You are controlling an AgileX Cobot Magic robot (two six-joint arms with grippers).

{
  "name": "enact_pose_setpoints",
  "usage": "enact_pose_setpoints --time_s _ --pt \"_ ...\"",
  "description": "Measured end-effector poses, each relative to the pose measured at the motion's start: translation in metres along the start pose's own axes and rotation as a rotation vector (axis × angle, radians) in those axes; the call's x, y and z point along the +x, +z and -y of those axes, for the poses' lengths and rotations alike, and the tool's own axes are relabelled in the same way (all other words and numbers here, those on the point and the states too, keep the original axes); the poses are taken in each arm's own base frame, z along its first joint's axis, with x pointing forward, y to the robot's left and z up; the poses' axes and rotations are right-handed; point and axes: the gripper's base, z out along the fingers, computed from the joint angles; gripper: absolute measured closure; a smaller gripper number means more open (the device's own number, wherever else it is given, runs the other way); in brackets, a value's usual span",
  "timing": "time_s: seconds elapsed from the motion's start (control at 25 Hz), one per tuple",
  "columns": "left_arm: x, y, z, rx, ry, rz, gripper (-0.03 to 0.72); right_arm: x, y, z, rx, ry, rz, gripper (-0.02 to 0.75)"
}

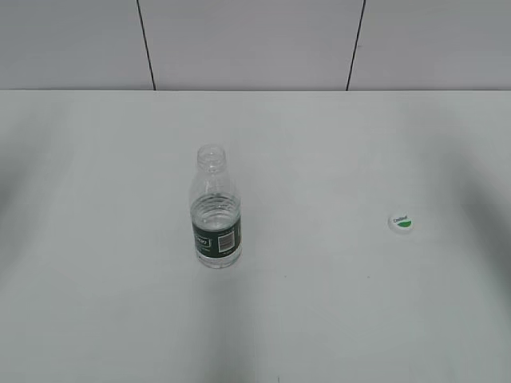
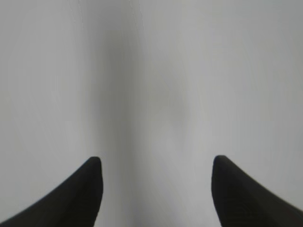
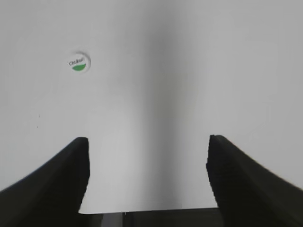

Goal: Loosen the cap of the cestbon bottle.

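Note:
The cestbon bottle [image 1: 215, 209] stands upright on the white table, left of centre, with its neck open and no cap on it. The cap [image 1: 401, 222] lies flat on the table well to the right of the bottle, green half-disc facing up. It also shows in the right wrist view [image 3: 79, 62], far ahead and left of my right gripper [image 3: 147, 142], which is open and empty. My left gripper [image 2: 156, 163] is open and empty over bare table. Neither gripper shows in the exterior view.
The white table [image 1: 335, 319] runs back to a pale panelled wall [image 1: 255, 40]. The table's near edge [image 3: 147, 208] shows just under my right gripper in the right wrist view.

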Motion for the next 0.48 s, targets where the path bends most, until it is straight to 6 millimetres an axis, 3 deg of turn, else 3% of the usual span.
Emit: enact_pose_setpoints --time_s 0.24,0.48 --pt "0.067 -0.019 0.014 0.025 -0.013 0.062 0.249 0.071 -0.019 -0.006 -0.008 0.005 0.055 0.146" --pt "0.136 -0.037 0.027 0.043 -0.034 0.159 0.249 0.130 -0.019 -0.015 -0.045 0.022 0.093 0.146"
